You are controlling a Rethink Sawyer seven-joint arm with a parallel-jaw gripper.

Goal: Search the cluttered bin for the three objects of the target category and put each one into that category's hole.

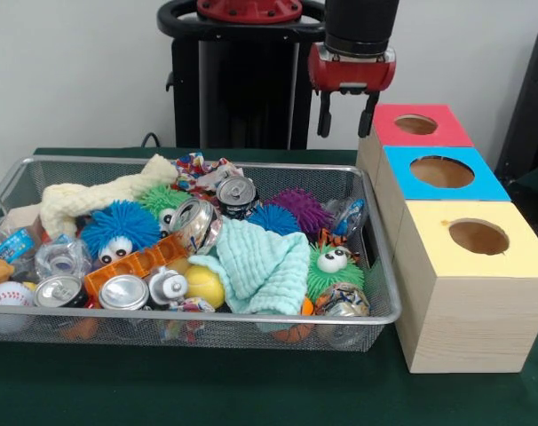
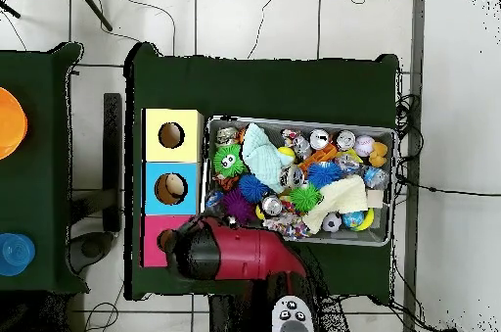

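The wire mesh bin (image 1: 207, 317) sits on the green table, full of clutter; it also shows in the overhead view (image 2: 394, 186). One see-through bottle (image 1: 63, 257) lies at the bin's left. A second bottle with a blue label (image 1: 13, 244) lies beside it at the left wall. A third (image 1: 349, 215) lies at the far right corner. The blue-topped box's hole (image 1: 441, 171) is right of the bin, and shows in the overhead view (image 2: 171, 188). My gripper (image 1: 347, 117) is open and empty. It hangs above the bin's far right corner, next to the red-topped box. In the overhead view the arm (image 2: 235, 255) hides it.
The red-topped box (image 1: 417, 124) and the yellow-topped box (image 1: 476, 237) flank the blue one. The bin also holds drink cans (image 1: 122, 291), fuzzy balls with eyes (image 1: 118, 229), a mint cloth (image 1: 265, 266), a cream cloth (image 1: 91, 195), a yellow ball (image 1: 204, 286) and a baseball (image 1: 7, 297).
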